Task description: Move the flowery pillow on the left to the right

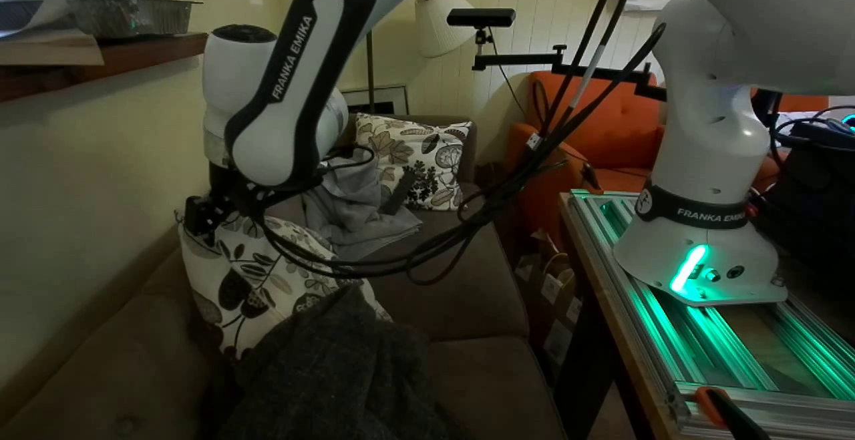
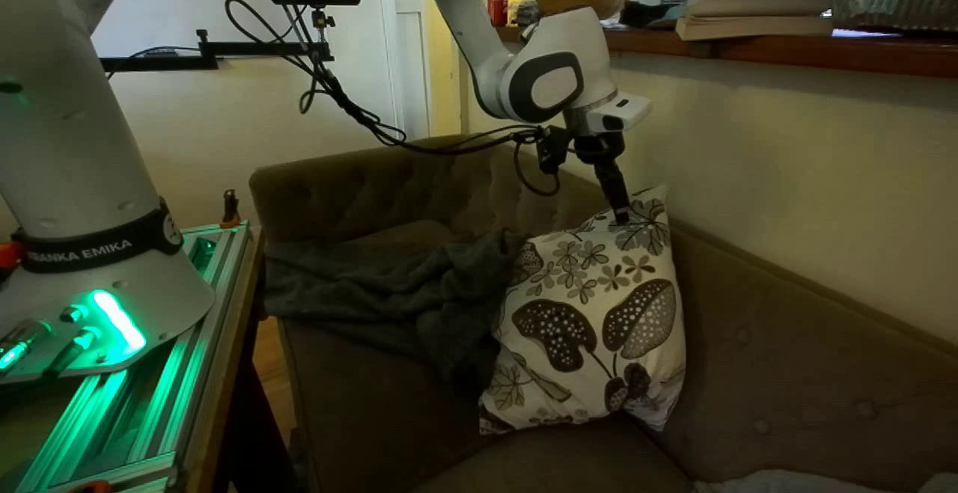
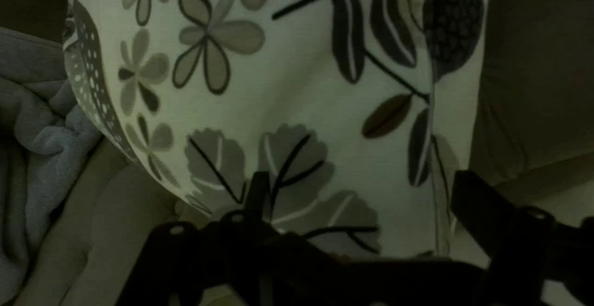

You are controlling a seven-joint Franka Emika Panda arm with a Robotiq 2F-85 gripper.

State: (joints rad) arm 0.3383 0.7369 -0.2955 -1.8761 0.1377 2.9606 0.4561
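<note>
Spread gripper (image 3: 363,178) over flowery pillow (image 2: 591,321)

In an exterior view, the flowery pillow leans on the sofa (image 2: 793,381) between six and seven o'clock from the gripper, a dark blanket (image 2: 404,291) at the pillow's nine o'clock. The wrist view shows fingers (image 3: 257,194) apart, the pillow visible between them.

Flowery throw pillow (image 2: 599,313): sq., plump, off-white w/ gray, blk & brn leaf/blossom print. Stands on edge, tilted, on brn sofa seat (image 2: 359,418) by the backrest (image 2: 786,358); dk gray throw (image 1: 334,373) alongside, hiding part of it in an exterior view. Seam runs down one side in wrist view.
</note>
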